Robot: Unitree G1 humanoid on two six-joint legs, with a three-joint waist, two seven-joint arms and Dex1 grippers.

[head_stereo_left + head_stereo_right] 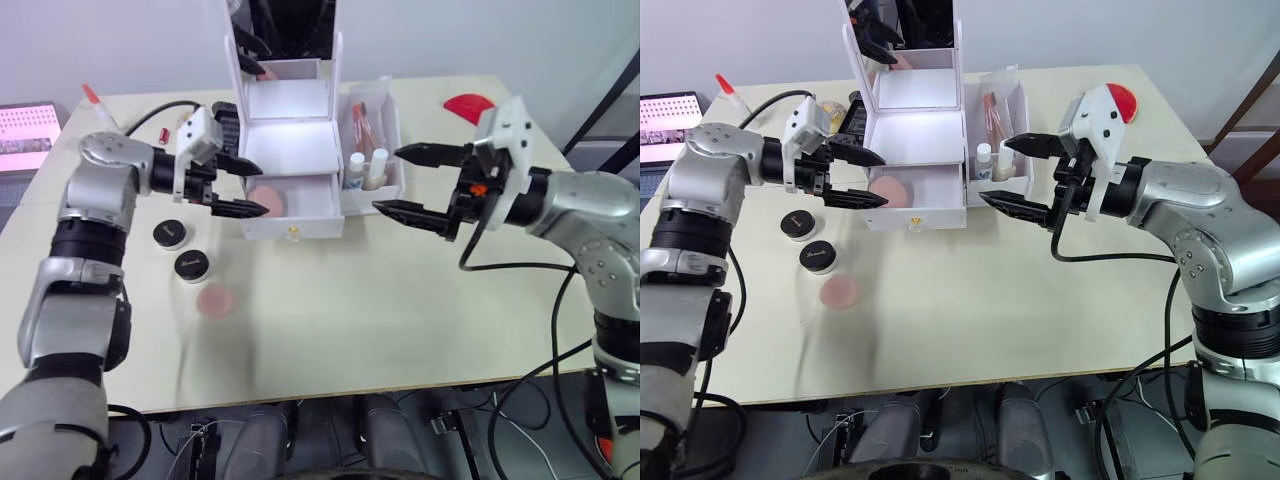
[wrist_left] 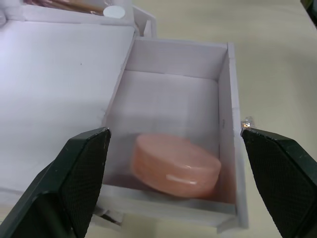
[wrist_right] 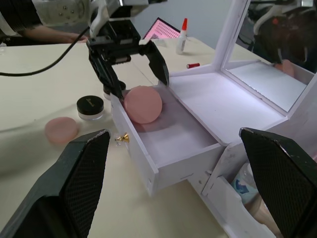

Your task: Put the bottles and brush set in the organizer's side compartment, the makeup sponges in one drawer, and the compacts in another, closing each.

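The white organizer (image 1: 290, 145) stands at the back centre with its mirror upright. One drawer (image 1: 305, 205) is pulled out and holds one pink makeup sponge (image 2: 176, 166) at its left end. My left gripper (image 1: 262, 187) is open, its fingers straddling that end of the drawer just above the sponge. A second sponge (image 1: 215, 300) lies on the table in front, near the two black compacts (image 1: 170, 232) (image 1: 191, 265). The side compartment (image 1: 392, 130) holds the two bottles (image 1: 356, 165) (image 1: 378, 165) and the brush set (image 1: 362, 122). My right gripper (image 1: 386, 180) hangs open and empty just right of that compartment.
A glue bottle (image 1: 92, 97) and a lit screen (image 1: 28, 130) sit at the far left. A red object (image 1: 467, 105) lies at the back right. The drawer's gold knob (image 1: 293, 232) faces the table's front. A black cable (image 1: 150, 110) runs behind my left arm.
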